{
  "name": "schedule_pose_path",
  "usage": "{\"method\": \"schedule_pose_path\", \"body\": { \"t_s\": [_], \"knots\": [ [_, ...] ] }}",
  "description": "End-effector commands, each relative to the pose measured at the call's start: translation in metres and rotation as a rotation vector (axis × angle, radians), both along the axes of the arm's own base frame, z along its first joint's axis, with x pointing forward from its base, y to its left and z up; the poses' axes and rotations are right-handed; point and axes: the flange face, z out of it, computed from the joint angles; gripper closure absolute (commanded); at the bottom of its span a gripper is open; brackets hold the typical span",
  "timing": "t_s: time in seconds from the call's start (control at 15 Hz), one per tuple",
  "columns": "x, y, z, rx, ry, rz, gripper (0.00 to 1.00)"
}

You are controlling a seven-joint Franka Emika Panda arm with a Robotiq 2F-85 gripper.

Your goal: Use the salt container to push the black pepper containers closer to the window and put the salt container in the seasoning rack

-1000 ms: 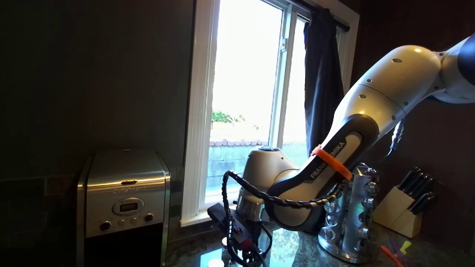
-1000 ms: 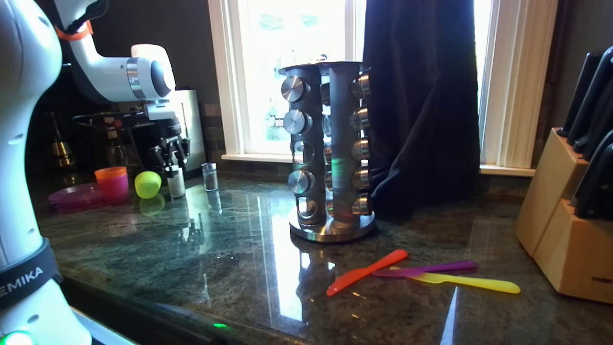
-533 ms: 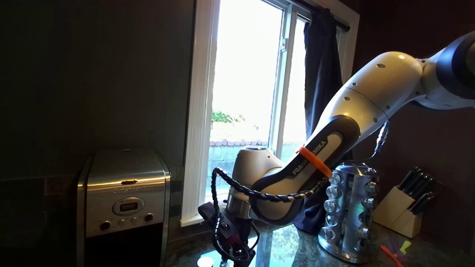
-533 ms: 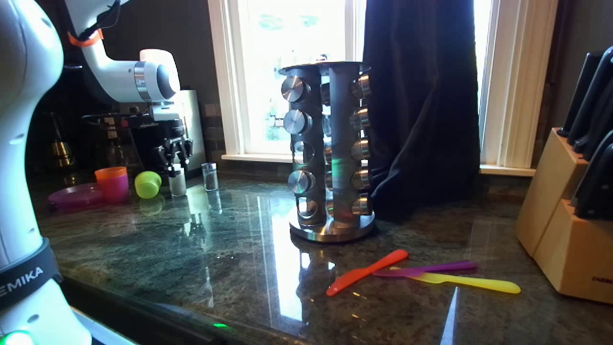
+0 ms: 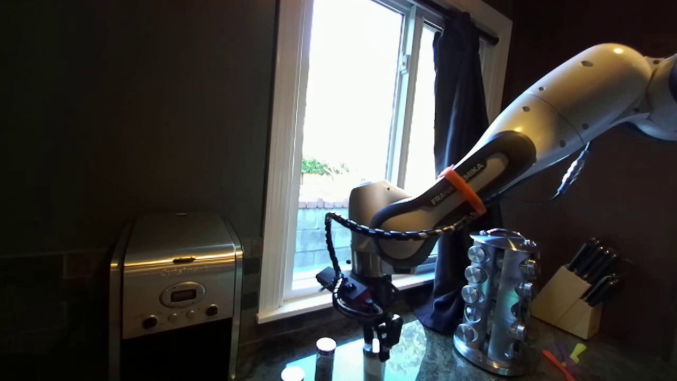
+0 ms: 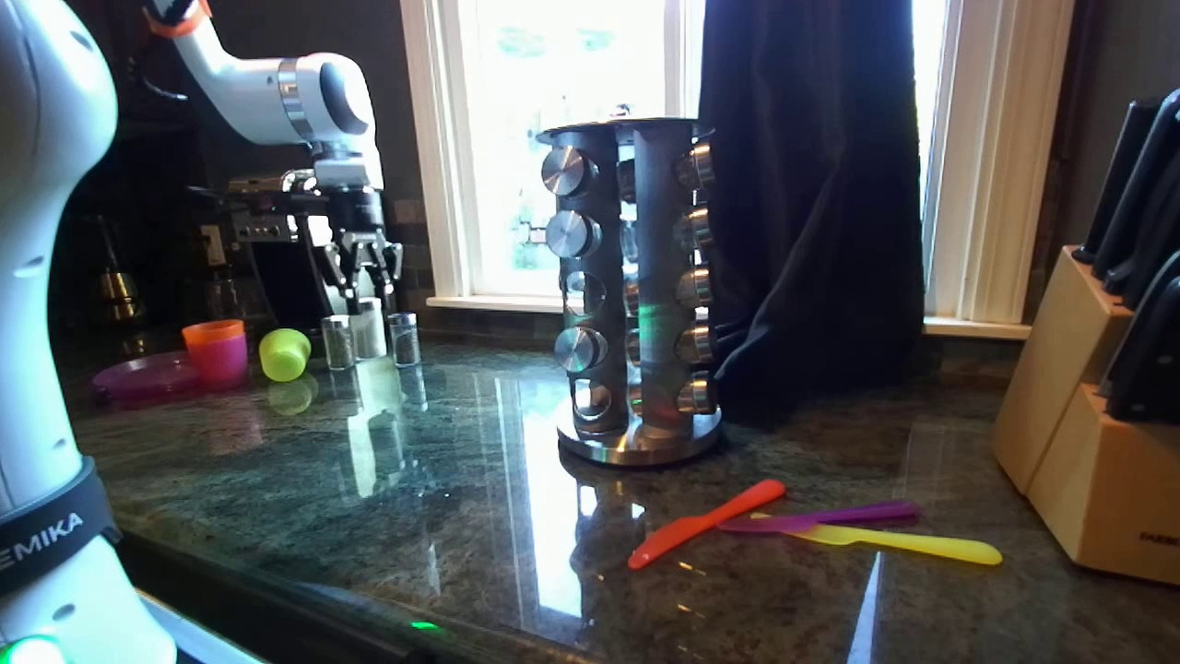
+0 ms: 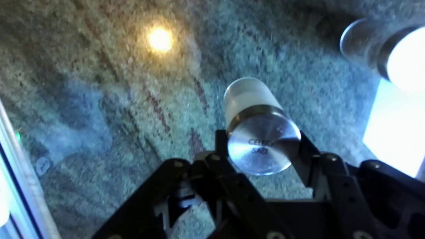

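My gripper [image 7: 262, 149] is shut on the salt container [image 7: 254, 94], a small jar with white contents and a silvery lid lettered like "celery salt". In an exterior view the gripper [image 6: 369, 300] holds the salt container [image 6: 371, 334] upright; whether it touches the counter is unclear. Two black pepper containers [image 6: 338, 346] [image 6: 405, 343] stand upright by it. In an exterior view one pepper container [image 5: 324, 365] shows dark contents; only the lid of the second [image 5: 292, 373] shows. The window [image 5: 349, 116] is behind them. The silvery seasoning rack [image 6: 661, 304] stands apart from the gripper, with some holes without jars.
A silver appliance [image 5: 182, 296] stands at the left of an exterior view. A knife block [image 5: 563, 301] is beyond the rack. Plastic knives [image 6: 710, 524] lie before the rack. A green cup [image 6: 285, 355], an orange-pink cup [image 6: 217, 355] and a purple plate [image 6: 147, 378] stand left.
My gripper first moved left, then rose and swung right with the salt container. A pepper container shifted slightly left in an exterior view. Both pepper containers now show apart from the gripper.
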Motion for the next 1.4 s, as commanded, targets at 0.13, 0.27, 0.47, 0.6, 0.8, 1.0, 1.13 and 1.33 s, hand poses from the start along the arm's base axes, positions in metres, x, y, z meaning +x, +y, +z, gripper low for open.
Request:
{"method": "schedule_pose_path", "body": {
  "t_s": [0.13, 0.27, 0.47, 0.6, 0.8, 1.0, 1.13, 1.33],
  "knots": [
    [-0.019, -0.049, 0.049, -0.255, -0.019, -0.003, 0.75],
    [-0.024, -0.053, 0.054, -0.36, -0.014, 0.051, 0.75],
    [-0.035, -0.042, 0.049, -0.506, -0.014, 0.156, 0.75],
    [-0.04, -0.035, 0.043, -0.592, -0.033, 0.216, 0.75],
    [-0.043, -0.033, 0.029, -0.671, -0.069, 0.245, 0.75],
    [-0.043, -0.038, 0.009, -0.69, -0.048, 0.196, 0.75],
    [-0.041, -0.041, -0.004, -0.697, -0.032, 0.162, 0.75],
    [-0.038, -0.043, -0.022, -0.703, -0.017, 0.08, 0.75]
  ]
}}
